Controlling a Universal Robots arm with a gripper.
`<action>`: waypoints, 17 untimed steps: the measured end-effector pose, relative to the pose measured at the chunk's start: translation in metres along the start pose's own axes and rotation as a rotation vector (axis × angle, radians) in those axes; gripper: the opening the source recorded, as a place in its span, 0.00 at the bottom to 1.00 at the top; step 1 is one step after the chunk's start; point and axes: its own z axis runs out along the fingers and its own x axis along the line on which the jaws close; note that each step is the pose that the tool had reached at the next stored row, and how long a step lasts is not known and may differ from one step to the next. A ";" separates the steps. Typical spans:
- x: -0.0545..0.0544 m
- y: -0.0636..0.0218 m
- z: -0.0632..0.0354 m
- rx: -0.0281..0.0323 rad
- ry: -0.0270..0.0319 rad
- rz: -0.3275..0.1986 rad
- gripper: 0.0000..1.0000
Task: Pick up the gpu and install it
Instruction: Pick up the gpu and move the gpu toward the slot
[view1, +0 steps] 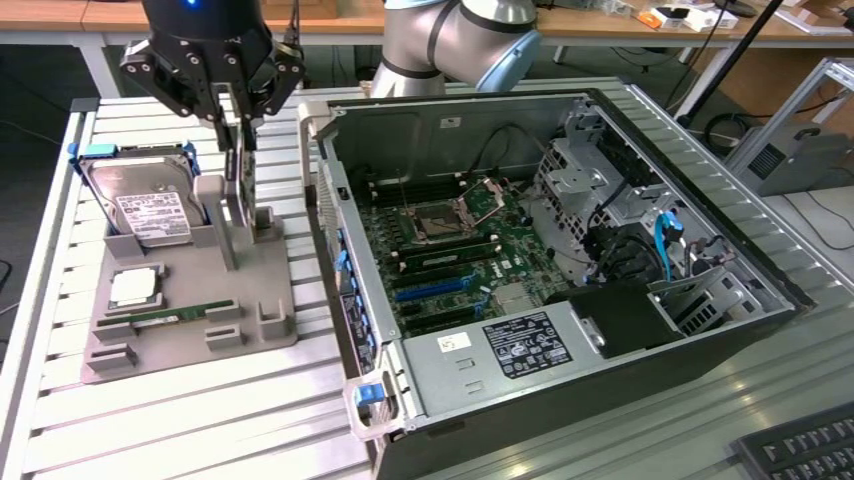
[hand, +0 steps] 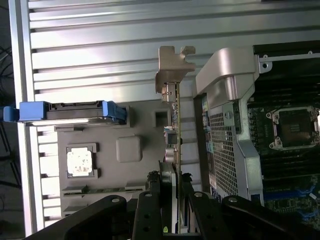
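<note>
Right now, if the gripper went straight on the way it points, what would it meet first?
The gpu, standing on edge in the gray holder directly beneath the gripper; they may already be touching, depth is unclear.

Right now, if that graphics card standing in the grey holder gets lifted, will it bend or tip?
The gpu is probably stiff: a circuit board with a metal end bracket. Standing thin edge-on in the grey holder, it would likely tip if freed. Its exposed parts look fragile.

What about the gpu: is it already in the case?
No, the gpu stands edge-on in the grey tray beside the case, with the hand at its upper edge.
</note>
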 end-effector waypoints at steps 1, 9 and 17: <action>0.000 0.0000 -0.0004 -0.0008 0.0001 0.000 0.26; 0.000 0.0005 -0.0057 -0.0102 0.0009 0.000 0.26; 0.000 0.0019 -0.0189 -0.0280 0.0026 0.001 0.26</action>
